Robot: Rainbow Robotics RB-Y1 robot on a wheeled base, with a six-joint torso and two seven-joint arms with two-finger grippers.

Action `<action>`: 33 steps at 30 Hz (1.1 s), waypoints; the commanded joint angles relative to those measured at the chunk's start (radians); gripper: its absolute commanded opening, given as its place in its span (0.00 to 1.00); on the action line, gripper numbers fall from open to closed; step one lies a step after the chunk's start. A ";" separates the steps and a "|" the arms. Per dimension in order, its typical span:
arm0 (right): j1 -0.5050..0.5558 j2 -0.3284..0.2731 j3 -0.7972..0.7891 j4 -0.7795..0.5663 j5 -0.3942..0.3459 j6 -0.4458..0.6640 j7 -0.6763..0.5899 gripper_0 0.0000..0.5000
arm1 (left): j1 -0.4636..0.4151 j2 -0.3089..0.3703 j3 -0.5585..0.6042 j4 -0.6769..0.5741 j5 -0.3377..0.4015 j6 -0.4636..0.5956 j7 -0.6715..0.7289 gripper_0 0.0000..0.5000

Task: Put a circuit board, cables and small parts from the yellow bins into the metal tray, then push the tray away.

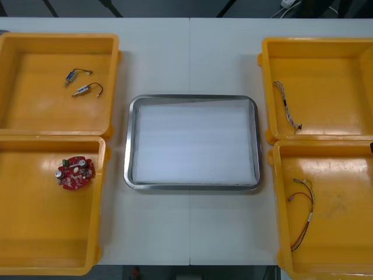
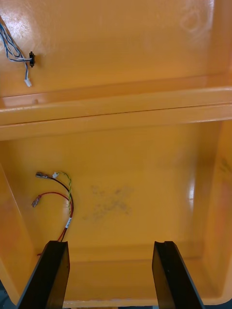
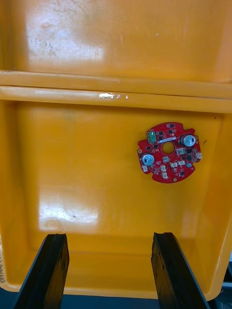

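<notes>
The metal tray [image 1: 129, 146] lies bare at the frame's centre, so loading has not begun; the left gripper [image 3: 110, 236] hovers wide open over the lower-left yellow bin [image 1: 41, 233], where the circuit board [image 1: 74, 172] lies flat near its right wall; best to centre over the board, descend squarely and pinch its rim; the right gripper [image 2: 110, 244], equally spread, hovers over the lower-right yellow bin [image 1: 344, 233] by the red and yellow cable [image 2: 71, 205].

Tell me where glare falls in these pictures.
Front view: the metal tray shines pale inside. Left wrist view: white glare patches on the near left bin ahead of the open left gripper, off the circuit board. Right wrist view: a sheen on the near right bin beyond the open right gripper.
</notes>
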 commanded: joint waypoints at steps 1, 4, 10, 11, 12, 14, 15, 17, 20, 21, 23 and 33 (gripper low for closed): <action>0.010 -0.040 -0.032 -0.024 -0.008 0.007 -0.030 1.00 | 0.013 0.044 0.029 -0.023 -0.009 0.006 0.045 1.00; 0.010 -0.040 -0.032 -0.024 -0.008 0.007 -0.030 1.00 | 0.013 0.044 0.029 -0.023 -0.009 0.006 0.045 1.00; 0.010 -0.040 -0.032 -0.024 -0.008 0.007 -0.030 1.00 | 0.013 0.044 0.029 -0.023 -0.009 0.006 0.045 1.00; 0.010 -0.040 -0.032 -0.024 -0.008 0.007 -0.030 1.00 | 0.013 0.044 0.029 -0.023 -0.009 0.006 0.045 1.00; 0.010 -0.040 -0.032 -0.024 -0.008 0.007 -0.030 1.00 | 0.013 0.044 0.029 -0.023 -0.009 0.006 0.045 1.00; 0.010 -0.040 -0.032 -0.024 -0.008 0.007 -0.030 1.00 | 0.013 0.044 0.029 -0.023 -0.009 0.006 0.045 1.00; 0.010 -0.040 -0.032 -0.024 -0.008 0.007 -0.030 1.00 | 0.013 0.044 0.029 -0.023 -0.009 0.006 0.045 1.00; 0.010 -0.040 -0.032 -0.024 -0.008 0.007 -0.030 1.00 | 0.013 0.044 0.029 -0.023 -0.009 0.006 0.045 1.00; 0.010 -0.040 -0.032 -0.024 -0.008 0.007 -0.030 1.00 | 0.013 0.044 0.029 -0.023 -0.009 0.006 0.045 1.00; 0.010 -0.040 -0.032 -0.024 -0.008 0.007 -0.030 1.00 | 0.013 0.044 0.029 -0.023 -0.009 0.006 0.045 1.00; 0.010 -0.040 -0.032 -0.024 -0.008 0.007 -0.030 1.00 | 0.013 0.044 0.029 -0.023 -0.009 0.006 0.045 1.00; 0.010 -0.040 -0.032 -0.024 -0.008 0.007 -0.030 1.00 | 0.013 0.044 0.029 -0.023 -0.009 0.006 0.045 1.00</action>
